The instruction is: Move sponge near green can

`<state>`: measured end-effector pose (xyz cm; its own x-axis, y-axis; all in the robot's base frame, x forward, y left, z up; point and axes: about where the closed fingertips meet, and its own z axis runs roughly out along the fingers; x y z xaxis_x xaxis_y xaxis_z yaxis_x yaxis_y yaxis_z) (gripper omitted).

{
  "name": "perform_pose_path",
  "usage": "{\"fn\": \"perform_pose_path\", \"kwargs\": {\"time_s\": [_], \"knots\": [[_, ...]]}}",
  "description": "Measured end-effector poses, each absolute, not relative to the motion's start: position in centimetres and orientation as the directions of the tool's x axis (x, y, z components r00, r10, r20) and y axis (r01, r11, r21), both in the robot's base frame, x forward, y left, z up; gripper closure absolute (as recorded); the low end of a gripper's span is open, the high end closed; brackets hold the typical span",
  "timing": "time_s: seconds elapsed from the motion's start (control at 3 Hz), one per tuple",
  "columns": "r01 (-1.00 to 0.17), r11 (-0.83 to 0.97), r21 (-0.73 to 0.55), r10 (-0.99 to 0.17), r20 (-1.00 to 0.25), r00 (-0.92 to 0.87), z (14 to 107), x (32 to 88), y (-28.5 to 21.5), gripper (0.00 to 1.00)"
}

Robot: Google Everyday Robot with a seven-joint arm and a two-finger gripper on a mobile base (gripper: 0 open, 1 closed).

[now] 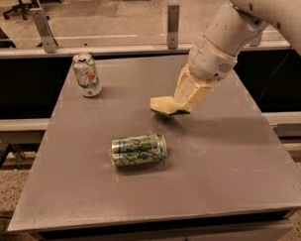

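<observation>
The pale yellow sponge (163,105) with a thin green underside is held just above the grey table (226,159), a little right of its middle. My gripper (185,104) is shut on the sponge's right end, coming down from the upper right. The green can (138,149), light green with dark scribbly lettering, lies on its side on the table, below and left of the sponge, about a can's length away.
A white-silver can (87,74) with orange and green marks stands upright at the table's far left. A rail with metal posts (173,22) runs behind the table. The table's front edge is close to the bottom of the view.
</observation>
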<state>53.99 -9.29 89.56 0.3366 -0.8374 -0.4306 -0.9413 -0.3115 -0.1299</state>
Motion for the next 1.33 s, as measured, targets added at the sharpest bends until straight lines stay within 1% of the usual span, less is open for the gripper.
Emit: {"fn": "perform_pose_path", "kwargs": {"time_s": [0.67, 1.0, 1.33], "knots": [[-0.900, -0.423, -0.110, -0.772, -0.476, 0.421, 88.6, 50.0, -9.4, 1.00], [-0.880, -0.463, -0.106, -0.753, -0.477, 0.453, 87.8, 48.0, -9.2, 0.74], [-0.874, -0.474, -0.105, -0.749, -0.474, 0.463, 87.4, 47.1, -9.1, 0.50]]}}
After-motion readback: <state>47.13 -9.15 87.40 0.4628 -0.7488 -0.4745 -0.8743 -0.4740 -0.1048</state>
